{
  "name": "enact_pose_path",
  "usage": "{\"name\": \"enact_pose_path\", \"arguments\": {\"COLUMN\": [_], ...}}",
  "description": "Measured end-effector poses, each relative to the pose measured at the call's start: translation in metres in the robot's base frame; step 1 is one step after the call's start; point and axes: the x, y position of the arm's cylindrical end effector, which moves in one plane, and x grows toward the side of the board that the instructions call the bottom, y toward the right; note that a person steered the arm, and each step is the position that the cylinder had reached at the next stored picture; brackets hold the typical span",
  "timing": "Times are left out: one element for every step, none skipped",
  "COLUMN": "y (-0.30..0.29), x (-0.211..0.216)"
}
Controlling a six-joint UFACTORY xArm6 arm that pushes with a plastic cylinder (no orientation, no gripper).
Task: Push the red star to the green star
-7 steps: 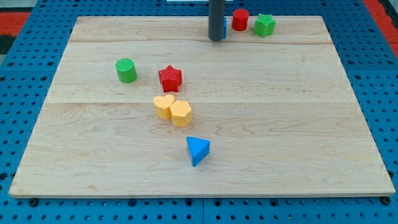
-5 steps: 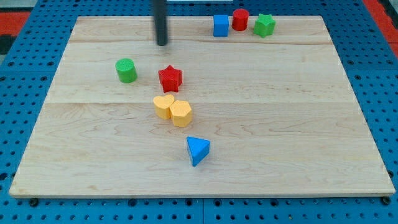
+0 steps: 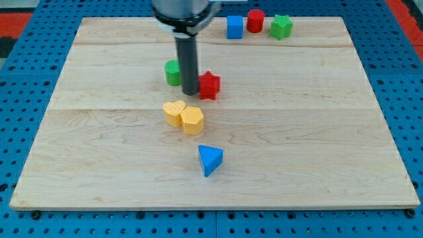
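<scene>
- Camera view: my tip [image 3: 190, 91], a plain rod with no jaws, touches the red star's [image 3: 209, 85] left side.
- Green cylinder [image 3: 172, 73] just left of red star; green star [image 3: 281, 26] well apart, toward the view's top right.

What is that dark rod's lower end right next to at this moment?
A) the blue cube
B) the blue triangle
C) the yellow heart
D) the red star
D: my tip sits against the view's-left side of the red star, with the green cylinder just behind the rod on the other side.
</scene>
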Motion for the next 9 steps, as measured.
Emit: {"name": "enact_pose_path", "arguments": {"y": [0.023,0.064,0.1,0.138,0.174,0.174,0.12,0.121,0.134], "x": [-0.004,-0.004,-0.009,-0.012,-0.016,-0.045,-0.069,-0.096,-0.11]}}
